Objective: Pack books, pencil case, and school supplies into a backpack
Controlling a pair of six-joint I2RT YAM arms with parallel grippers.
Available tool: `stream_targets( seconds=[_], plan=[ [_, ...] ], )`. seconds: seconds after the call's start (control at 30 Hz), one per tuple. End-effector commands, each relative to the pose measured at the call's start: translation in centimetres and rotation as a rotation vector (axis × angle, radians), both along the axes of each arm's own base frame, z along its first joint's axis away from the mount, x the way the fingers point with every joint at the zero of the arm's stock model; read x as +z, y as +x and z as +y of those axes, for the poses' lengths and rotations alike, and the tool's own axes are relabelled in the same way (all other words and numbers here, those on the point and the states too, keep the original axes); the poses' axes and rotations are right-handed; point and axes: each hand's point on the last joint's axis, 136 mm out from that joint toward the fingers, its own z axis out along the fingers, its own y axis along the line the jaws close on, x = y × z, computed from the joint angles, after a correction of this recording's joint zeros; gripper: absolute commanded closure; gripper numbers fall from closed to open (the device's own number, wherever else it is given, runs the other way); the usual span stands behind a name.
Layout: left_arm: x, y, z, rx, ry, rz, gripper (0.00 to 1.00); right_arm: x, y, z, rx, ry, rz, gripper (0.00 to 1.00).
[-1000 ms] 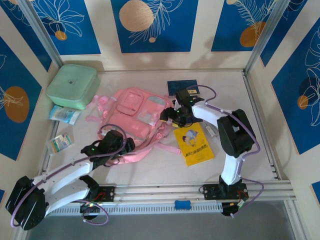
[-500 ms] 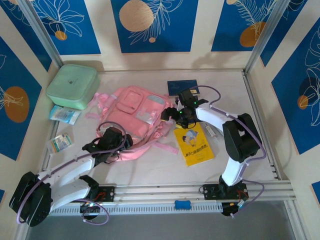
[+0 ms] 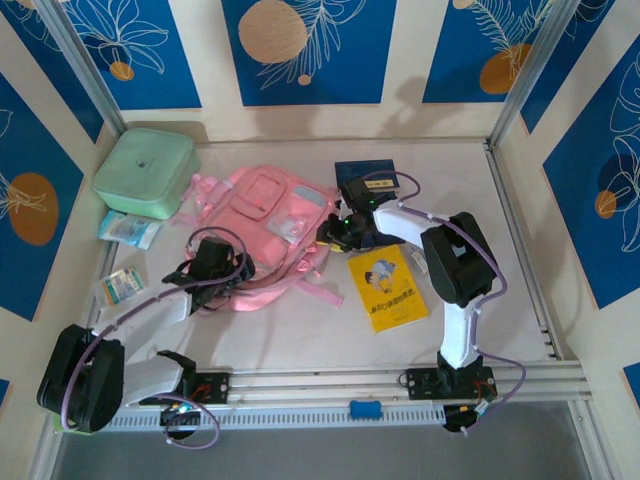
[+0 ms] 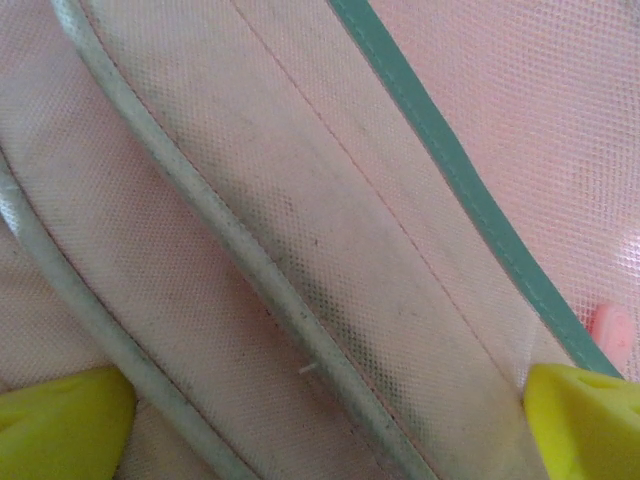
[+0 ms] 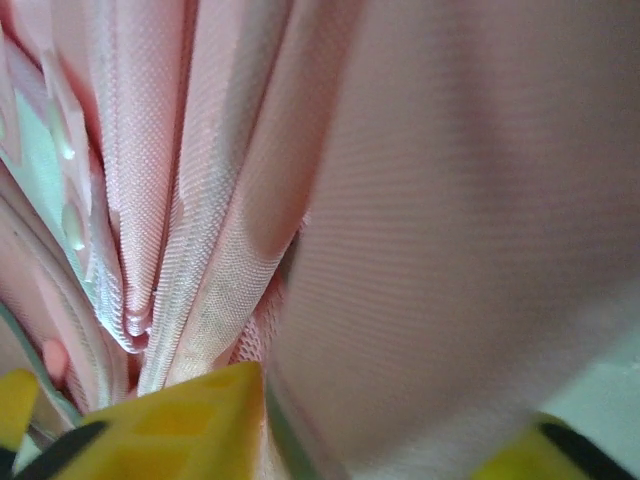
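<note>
Two arms are on the bag, and nothing is packed that we can see. Nearest is the left arm. Its left jaws are wide apart, with the yellow fingertips straddling a piped seam at the near edge of the soft pink child's backpack, not gripping. Next, the bright yellow cartoon-cover paperback lies flat on the surface, just right of the bag.

The right jaws are at the bag's right edge, clamped on a fold of pink fabric that fills the gap between the yellow pads.

We judge the step as getting hold of the bag to open it. Next move calls for the left jaws to close on the seam, then both arms to pull the sides apart and expose the mouth.

The bag's opening is not visible. Its clear front pockets face up, contents too small to tell.

Farther back, a dark navy paperback lies behind the right wrist. The mint-green rounded square box sits far left with its lid on, contents hidden.
</note>
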Motion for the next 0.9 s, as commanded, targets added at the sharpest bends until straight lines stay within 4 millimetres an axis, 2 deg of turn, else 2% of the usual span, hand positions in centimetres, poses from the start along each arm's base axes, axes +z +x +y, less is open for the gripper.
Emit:
stream_targets(
  seconds=[0.0,0.07,0.17,0.27,0.37,0.47,0.6,0.67,0.73,0.87],
  plan=[
    [1.0,1.3,-0.2,-0.034,-0.001,-0.030,0.01,2.1,0.9,1.4,0.016,0.082,-0.045,0.76],
    [1.4,1.6,0.1,-0.023,-0.008,-0.044,0.01,3.3,1.1,1.6,0.023,0.091,-0.071,0.91],
    [1.8,2.0,0.0,-0.040,-0.024,-0.057,0.01,4.4,0.4,1.3,0.021,0.096,-0.083,1.00],
    [2.9,2.1,0.1,-0.060,-0.017,-0.062,0.01,5.3,-0.3,1.4,-0.002,0.120,-0.103,1.00],
    [4.6,1.8,0.0,-0.085,-0.020,-0.080,0.01,5.5,-0.9,1.6,-0.036,0.137,-0.105,1.00],
    [6.2,0.5,0.6,-0.079,-0.004,-0.040,0.01,5.2,-1.1,1.7,-0.092,0.160,-0.083,1.00],
    [7.8,-1.9,-0.4,-0.112,-0.093,-0.038,0.01,5.7,-1.1,2.1,-0.148,0.199,-0.102,1.00],
    [8.1,-3.5,-0.7,-0.120,-0.118,-0.019,0.04,5.9,-0.9,2.0,-0.177,0.194,-0.108,1.00],
    [8.3,-5.0,-1.6,-0.143,-0.149,0.002,0.08,6.0,-0.9,1.9,-0.204,0.209,-0.101,1.00],
    [8.5,-7.0,-4.7,-0.212,-0.182,-0.013,0.15,6.6,-1.3,2.4,-0.214,0.226,-0.102,1.00]
  ],
)
